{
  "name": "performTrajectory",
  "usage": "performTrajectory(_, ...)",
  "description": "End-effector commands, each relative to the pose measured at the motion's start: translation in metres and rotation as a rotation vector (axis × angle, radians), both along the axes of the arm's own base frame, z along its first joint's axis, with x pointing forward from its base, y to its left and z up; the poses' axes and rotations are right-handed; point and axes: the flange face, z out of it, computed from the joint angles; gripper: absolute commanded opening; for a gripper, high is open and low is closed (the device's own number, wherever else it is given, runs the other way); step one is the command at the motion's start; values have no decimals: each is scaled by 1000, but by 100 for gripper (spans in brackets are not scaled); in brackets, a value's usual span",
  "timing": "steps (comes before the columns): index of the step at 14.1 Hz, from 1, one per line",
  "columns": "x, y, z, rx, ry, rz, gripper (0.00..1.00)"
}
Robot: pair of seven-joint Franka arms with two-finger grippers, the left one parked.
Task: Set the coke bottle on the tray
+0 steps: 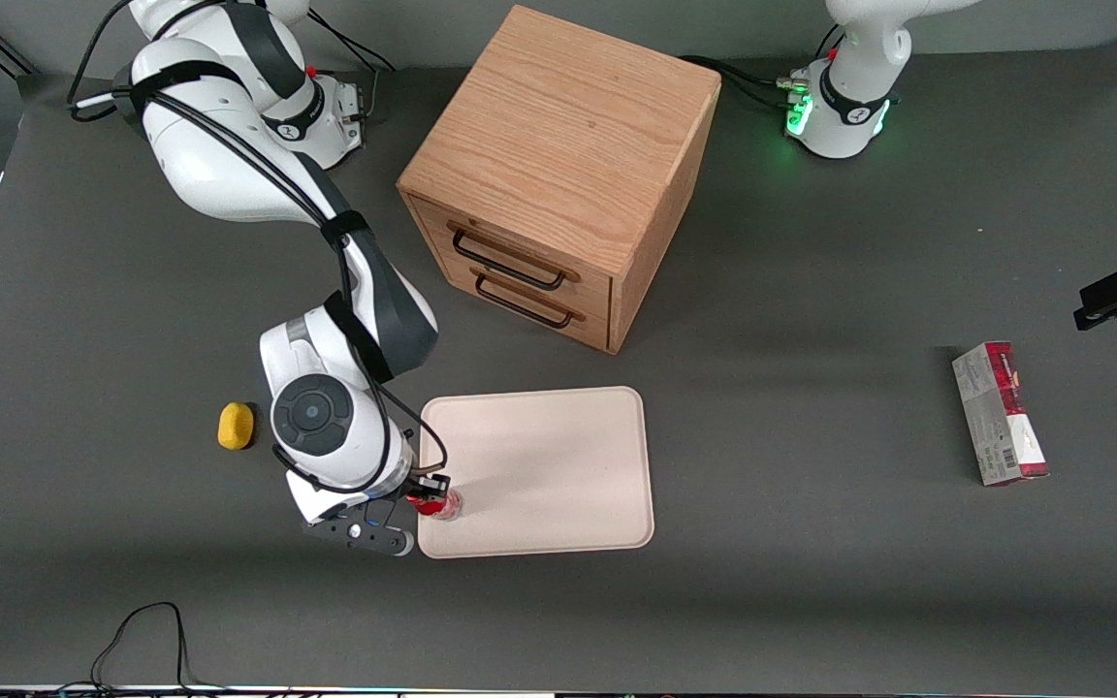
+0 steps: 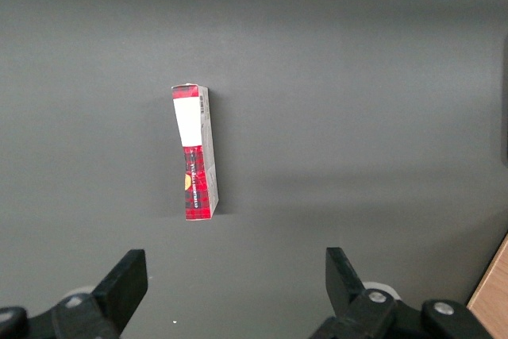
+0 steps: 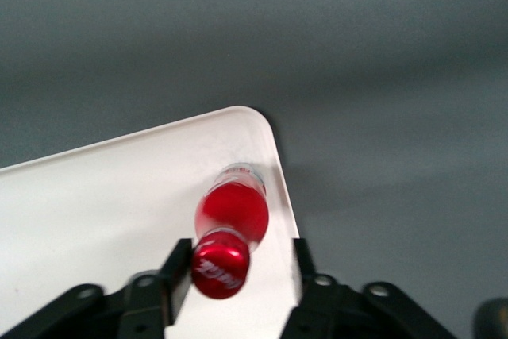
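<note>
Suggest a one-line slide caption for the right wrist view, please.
Gripper open around the upright coke bottle standing near the tray's corner.

The right arm reaches low, its tool [image 3: 242, 271] spread (fingers apart).

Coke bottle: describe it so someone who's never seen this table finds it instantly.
Find the wooden drawer cabinet; the cream tray lies in front of it, nearer the front camera. The coke bottle stands upright on the tray's corner toward the working arm's end, between the open jaws of the gripper. It's the only slim red bottle, unlike the boxy carton or yellow lump.
</note>
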Motion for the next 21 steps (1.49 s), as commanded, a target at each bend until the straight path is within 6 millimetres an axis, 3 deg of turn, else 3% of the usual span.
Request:
performTrajectory(1,2,8,4,-18,-35,-12,100)
performTrajectory(9,3,7,4,-18,-35,-14,100)
performTrajectory(12,3,-3,19,-19,-26,-25,100)
performTrajectory(15,-6,-38,68,-39,59,-47,100)
performTrajectory(17,-17,-72,106,-8,139,26,100)
performTrajectory(21,-56,-154,150,0,203,125,100)
